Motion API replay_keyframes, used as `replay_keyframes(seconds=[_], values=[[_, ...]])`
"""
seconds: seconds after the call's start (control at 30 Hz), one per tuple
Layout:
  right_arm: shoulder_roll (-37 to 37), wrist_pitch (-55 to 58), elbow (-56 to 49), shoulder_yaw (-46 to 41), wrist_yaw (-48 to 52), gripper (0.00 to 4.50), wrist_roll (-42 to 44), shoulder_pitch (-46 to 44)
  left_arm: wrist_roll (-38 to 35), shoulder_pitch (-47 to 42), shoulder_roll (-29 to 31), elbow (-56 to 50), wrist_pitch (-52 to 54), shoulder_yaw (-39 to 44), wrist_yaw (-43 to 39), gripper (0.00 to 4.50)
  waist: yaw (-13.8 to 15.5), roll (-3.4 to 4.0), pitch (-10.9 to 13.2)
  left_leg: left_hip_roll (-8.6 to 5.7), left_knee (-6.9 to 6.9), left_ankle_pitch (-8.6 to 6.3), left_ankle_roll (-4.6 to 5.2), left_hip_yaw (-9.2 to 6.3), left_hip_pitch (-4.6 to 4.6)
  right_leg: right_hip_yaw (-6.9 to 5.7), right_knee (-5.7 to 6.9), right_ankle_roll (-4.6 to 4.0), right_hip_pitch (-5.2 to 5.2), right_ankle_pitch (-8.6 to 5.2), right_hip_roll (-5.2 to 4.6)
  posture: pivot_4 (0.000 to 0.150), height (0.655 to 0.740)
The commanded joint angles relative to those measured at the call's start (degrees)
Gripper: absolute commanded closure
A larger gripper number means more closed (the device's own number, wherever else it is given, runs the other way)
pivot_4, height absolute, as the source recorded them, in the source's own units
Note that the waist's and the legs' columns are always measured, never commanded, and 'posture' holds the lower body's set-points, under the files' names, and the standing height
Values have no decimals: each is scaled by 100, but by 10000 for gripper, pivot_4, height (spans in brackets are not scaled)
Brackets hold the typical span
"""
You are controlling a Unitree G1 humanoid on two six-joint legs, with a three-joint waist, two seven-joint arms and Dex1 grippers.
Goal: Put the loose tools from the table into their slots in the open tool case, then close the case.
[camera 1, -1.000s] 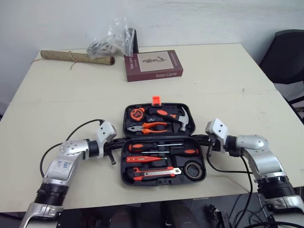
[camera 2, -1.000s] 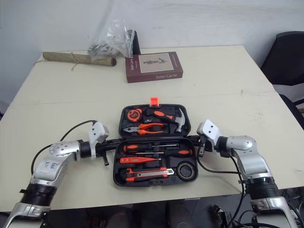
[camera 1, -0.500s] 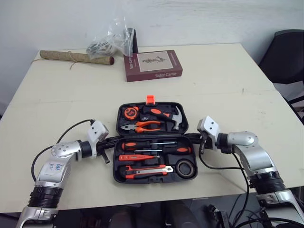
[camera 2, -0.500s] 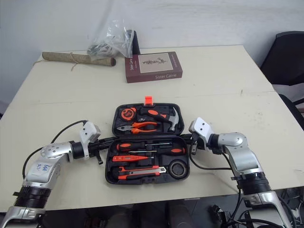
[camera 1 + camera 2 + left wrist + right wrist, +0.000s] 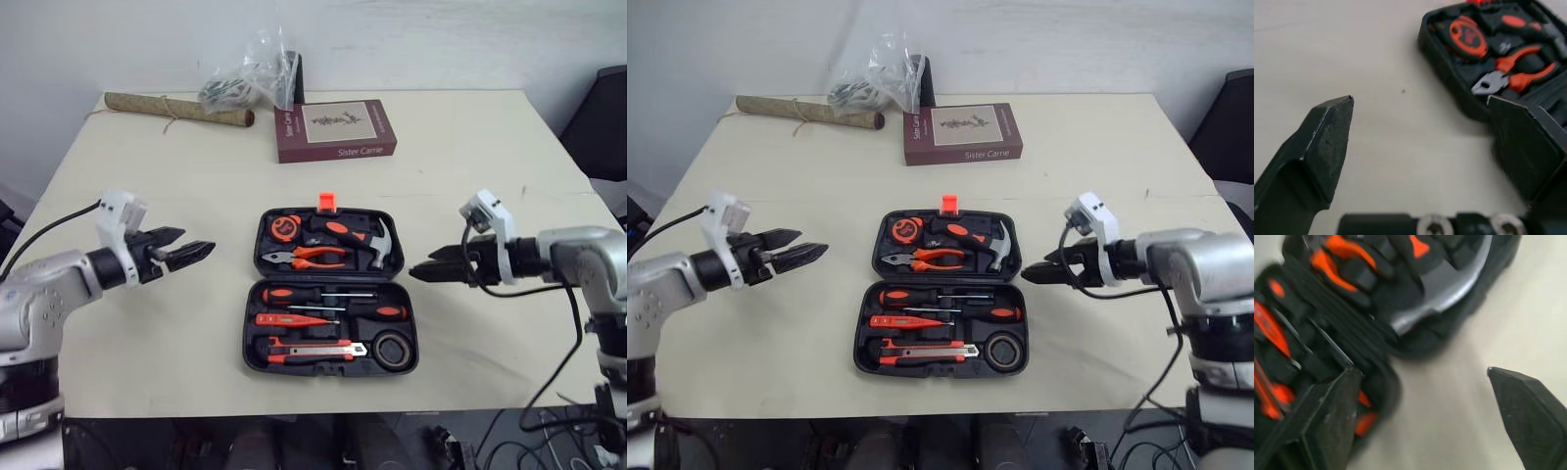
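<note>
Flanking the open tool case (image 5: 330,281), left gripper (image 5: 191,253) and right gripper (image 5: 423,270) hover empty.
Jaws spread on both; tools (image 5: 294,319) lie left-to-right, orange latch (image 5: 325,203) facing away.

The left gripper (image 5: 1420,100) hangs over bare beige table (image 5: 1396,156) with its 2 black fingers (image 5: 1322,142) spread wide and nothing between them. To its right lies the open black tool case (image 5: 1442,63), one finger overlapping the case's near edge in the picture. In the case's far left corner sits an orange and black tape measure (image 5: 1467,36). Just nearer are pliers (image 5: 1513,78) with orange handles and grey jaws, and to the right an orange and black hammer handle (image 5: 1518,22). A small dark speck (image 5: 1403,90) marks the table beside the case.
</note>
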Motion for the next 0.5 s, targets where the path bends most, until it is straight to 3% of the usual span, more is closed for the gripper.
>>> replay_keyframes(seconds=[0.03,0.2,0.5], values=[[402,964,537,-131,-697,325,75,-643,76,-586,-85,49,968,-588,473,0,-2,0,0,-1,0,1,-1,0,-5,0,-2,0,-4,0,1,1500,7400],[993,963,1186,-16,-1561,325,-225,-1162,282,-1219,-415,534,1003,-1139,620,0,-41,-1,-1,-3,24,3,2,11,-103,3,51,2,-105,1,4,1500,7400],[1286,881,1858,37,-2144,325,-411,-1454,475,-1695,-605,1163,795,-1859,292,0,-59,-1,-1,-1,60,6,0,26,-121,18,77,2,-136,1,9,1500,7400]])
